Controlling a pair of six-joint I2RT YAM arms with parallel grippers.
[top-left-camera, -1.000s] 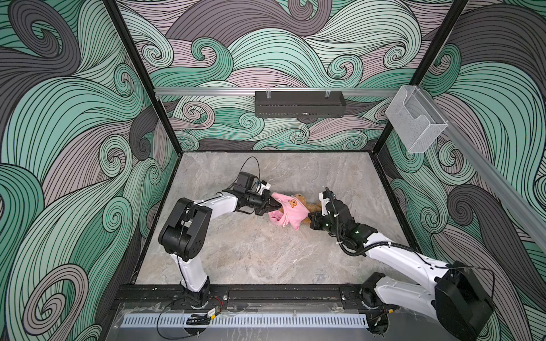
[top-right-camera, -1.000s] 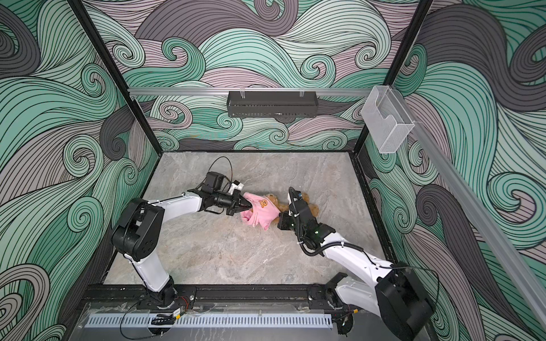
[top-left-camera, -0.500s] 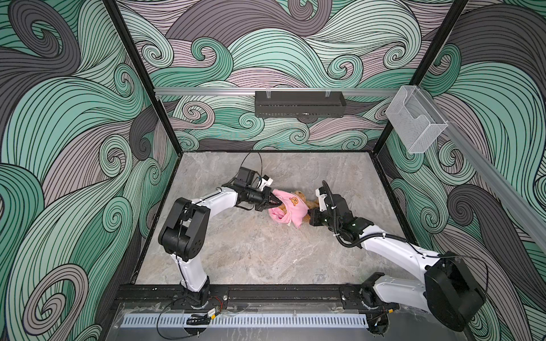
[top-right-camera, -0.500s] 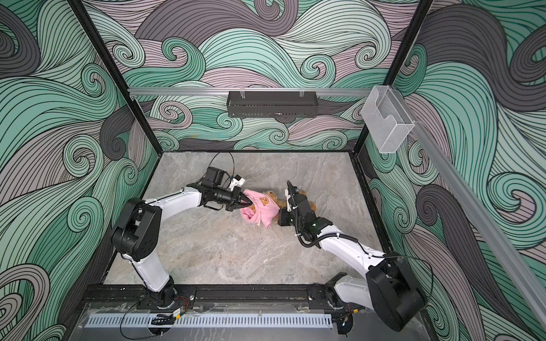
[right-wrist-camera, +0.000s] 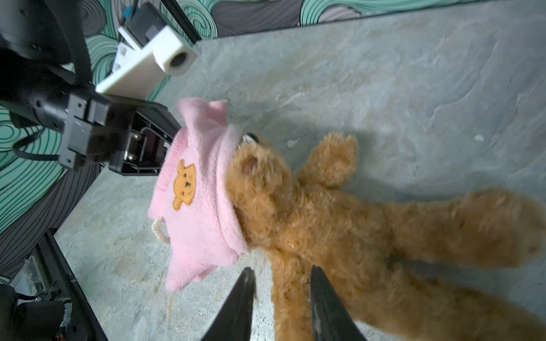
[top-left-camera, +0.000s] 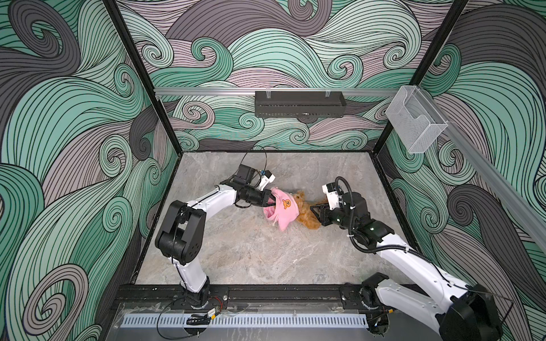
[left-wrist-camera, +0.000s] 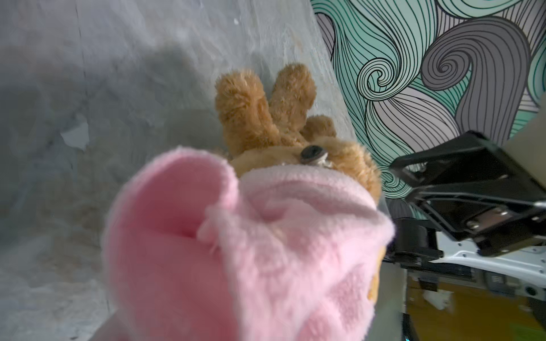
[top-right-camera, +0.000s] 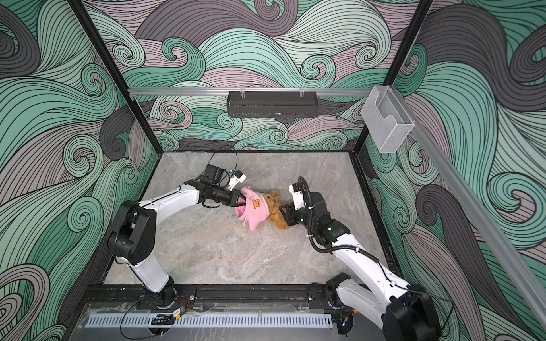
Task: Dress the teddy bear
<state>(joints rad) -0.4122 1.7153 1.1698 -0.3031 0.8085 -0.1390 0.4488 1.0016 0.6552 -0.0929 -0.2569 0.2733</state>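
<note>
**A:** Where's the teddy bear (top-left-camera: 308,218)?

**B:** Lying on the marble tabletop (top-left-camera: 251,251), right of centre, about midway between the far and near edges. The pink fleece garment (top-left-camera: 283,208) caps its head only down to the eyes.

**A:** And the grippers?

**B:** The left gripper (top-left-camera: 270,202) is pinched shut on the garment's left side. The right gripper (right-wrist-camera: 282,270) is narrowly parted above one arm, with no visible squeeze.

**A:** What's the risk?

**B:** Nothing pins the bear. A tug on the fleece would likely drag the whole toy or slip the garment off, and the hem could bunch at the face.
</note>
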